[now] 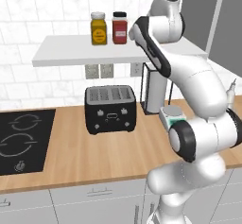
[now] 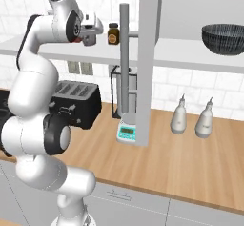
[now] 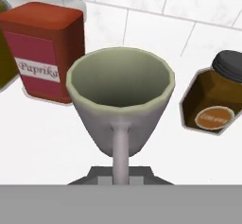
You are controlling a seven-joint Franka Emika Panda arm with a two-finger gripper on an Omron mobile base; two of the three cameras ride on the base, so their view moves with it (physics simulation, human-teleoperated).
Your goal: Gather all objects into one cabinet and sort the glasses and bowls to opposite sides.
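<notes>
A grey-brown mug (image 3: 120, 95) with a pale green inside sits right in front of the hand camera, its handle (image 3: 120, 152) pointing back at me. My gripper (image 3: 120, 175) is shut on that handle. The mug hangs over the white tiled-back shelf (image 3: 42, 138), between a red paprika jar (image 3: 45, 53) and a brown jar (image 3: 212, 100). From the right base view my hand (image 2: 90, 29) is at shelf height, left of the open dark cabinet door (image 2: 147, 63). The wide dark bowl (image 2: 224, 39) rests on the cabinet's white shelf board (image 2: 200, 56), far right.
A yellow jar (image 1: 98, 28) and the red jar (image 1: 119, 28) stand on the white shelf. Below on the wooden counter are a black toaster (image 1: 109, 108), a small scale (image 2: 127, 132), two pale bottles (image 2: 178, 118) and the cooktop (image 1: 23, 140).
</notes>
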